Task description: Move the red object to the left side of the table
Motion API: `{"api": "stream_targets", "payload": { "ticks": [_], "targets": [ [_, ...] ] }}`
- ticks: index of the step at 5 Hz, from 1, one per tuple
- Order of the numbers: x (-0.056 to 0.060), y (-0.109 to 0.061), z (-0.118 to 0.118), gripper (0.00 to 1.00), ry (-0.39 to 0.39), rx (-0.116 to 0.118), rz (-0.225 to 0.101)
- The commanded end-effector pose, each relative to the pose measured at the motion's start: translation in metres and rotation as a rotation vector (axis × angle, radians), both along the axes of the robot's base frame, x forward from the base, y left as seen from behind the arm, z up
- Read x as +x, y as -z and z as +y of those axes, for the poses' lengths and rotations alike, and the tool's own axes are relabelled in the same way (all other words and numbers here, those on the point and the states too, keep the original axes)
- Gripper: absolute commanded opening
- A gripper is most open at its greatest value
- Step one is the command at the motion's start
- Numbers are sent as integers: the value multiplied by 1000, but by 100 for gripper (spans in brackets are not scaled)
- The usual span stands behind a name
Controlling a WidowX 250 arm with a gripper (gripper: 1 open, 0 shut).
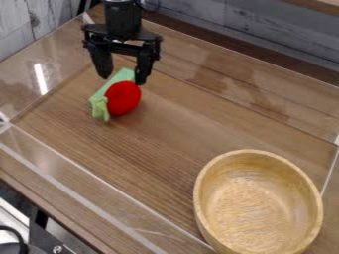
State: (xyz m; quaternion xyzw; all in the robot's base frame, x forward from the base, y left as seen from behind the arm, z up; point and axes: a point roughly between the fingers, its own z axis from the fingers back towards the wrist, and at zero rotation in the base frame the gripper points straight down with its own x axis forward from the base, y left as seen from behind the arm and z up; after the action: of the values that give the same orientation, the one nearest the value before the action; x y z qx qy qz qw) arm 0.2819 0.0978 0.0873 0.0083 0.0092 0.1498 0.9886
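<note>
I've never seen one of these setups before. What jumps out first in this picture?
The bright red object stands out most, a small toy fruit with green beside it, lying on the left part of the wood-grain table. Directly above it hangs a black gripper, jaws open and pointing down. In the near right corner sits a large round wooden bowl, with nothing in it.
</note>
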Motion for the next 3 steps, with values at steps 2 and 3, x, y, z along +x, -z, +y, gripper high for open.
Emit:
{"api": "stream_targets", "payload": {
  "ticks": [2,3],
  "targets": [
    [4,-12,1,100,6,21,-50],
    [5,-7,2,100,3,23,-42]
  ]
}}
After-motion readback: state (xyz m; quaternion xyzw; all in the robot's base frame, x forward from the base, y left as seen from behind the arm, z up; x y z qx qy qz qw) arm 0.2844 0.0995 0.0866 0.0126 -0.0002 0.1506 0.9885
